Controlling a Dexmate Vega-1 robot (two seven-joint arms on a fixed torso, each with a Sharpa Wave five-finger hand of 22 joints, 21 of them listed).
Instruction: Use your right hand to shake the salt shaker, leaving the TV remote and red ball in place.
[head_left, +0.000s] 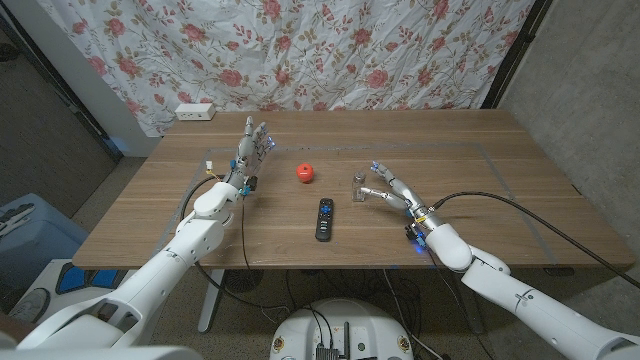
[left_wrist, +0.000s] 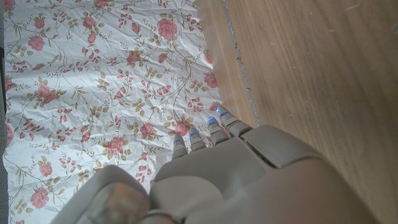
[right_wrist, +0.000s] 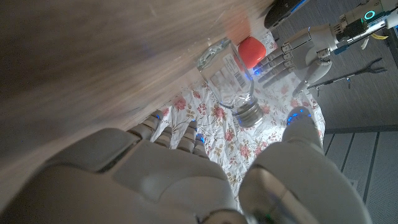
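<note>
Right of the table's middle stands the salt shaker (head_left: 358, 182), a small clear glass jar with a silver metal cap, upright on the wooden table (head_left: 520, 190). What it holds cannot be told through the glass. In the right wrist view the salt shaker (right_wrist: 227, 76) carries a white label with a barcode; its small print is too blurred to read. The right hand (head_left: 388, 192) sits just right of the shaker with fingers spread toward it; whether they touch the glass cannot be told. Left of the shaker lies the red ball (head_left: 304, 172), and nearer the robot, between them, the black TV remote (head_left: 324, 218) lies lengthwise. Far to the left, the left hand (head_left: 248, 155) stands open, fingers up and apart, holding nothing. A white power strip (head_left: 195, 112) rests at the far left edge before the floral curtain (head_left: 330, 50).
</note>
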